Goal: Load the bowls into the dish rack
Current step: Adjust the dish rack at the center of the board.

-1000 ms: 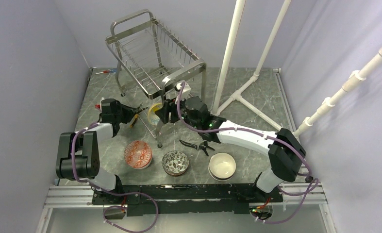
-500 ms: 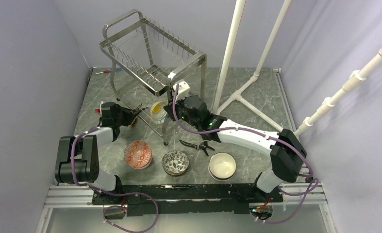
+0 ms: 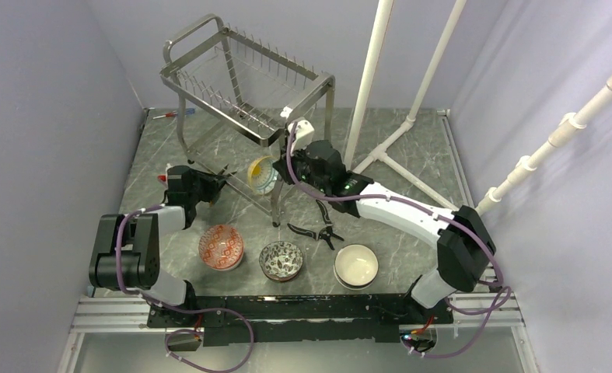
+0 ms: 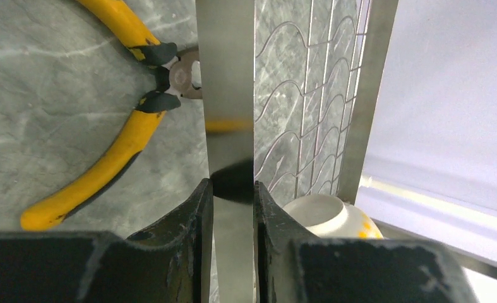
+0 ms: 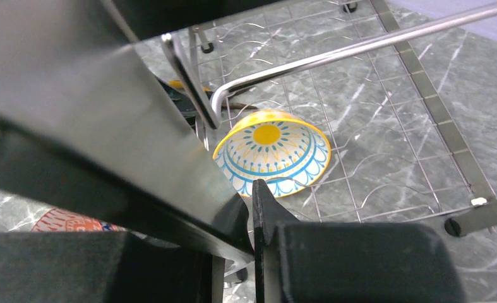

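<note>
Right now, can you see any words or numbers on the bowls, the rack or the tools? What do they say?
No text can be read in any view.
Red-patterned bowl, dark patterned bowl, yellow-and-blue sunburst bowl: painted patterns only, no letters.
White bowl: plain.
Dish rack: bare steel, no label showing.
Yellow-handled pliers: no marking visible.

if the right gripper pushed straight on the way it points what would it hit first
The right gripper clamps a bar of the dish rack. Just beyond its tips lies the yellow-centred bowl, likely met first, though depth is unclear.
</note>
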Available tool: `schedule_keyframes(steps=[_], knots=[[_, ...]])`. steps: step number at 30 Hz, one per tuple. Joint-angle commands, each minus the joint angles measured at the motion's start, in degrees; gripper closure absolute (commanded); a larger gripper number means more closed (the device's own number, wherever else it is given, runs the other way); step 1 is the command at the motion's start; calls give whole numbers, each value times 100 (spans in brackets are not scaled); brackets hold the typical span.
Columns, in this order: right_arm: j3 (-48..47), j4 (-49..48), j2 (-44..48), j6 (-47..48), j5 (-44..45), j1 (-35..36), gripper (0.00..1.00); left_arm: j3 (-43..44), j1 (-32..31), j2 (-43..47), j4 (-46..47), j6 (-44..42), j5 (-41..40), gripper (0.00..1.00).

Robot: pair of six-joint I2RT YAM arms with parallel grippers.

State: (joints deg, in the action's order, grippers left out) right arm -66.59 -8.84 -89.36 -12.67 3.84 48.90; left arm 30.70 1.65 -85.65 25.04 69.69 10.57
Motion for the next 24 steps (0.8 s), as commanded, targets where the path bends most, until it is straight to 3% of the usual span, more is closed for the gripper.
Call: schedule_keyframes(steps=[1, 8, 15, 24], knots=[[-309, 516, 180, -518, 526, -513, 100, -81, -137, 61, 1, 155, -55, 97], [-351, 762, 225, -519, 683, -799, 100, 62, -770, 194, -302, -4, -458, 97], [-399, 1157, 293, -446, 1123, -982, 100, 95, -1257, -167, 56, 198, -524, 97], [-198, 1369, 534, -443, 1657, -1049, 80, 411, -1732, -613, 235, 311, -640, 97]])
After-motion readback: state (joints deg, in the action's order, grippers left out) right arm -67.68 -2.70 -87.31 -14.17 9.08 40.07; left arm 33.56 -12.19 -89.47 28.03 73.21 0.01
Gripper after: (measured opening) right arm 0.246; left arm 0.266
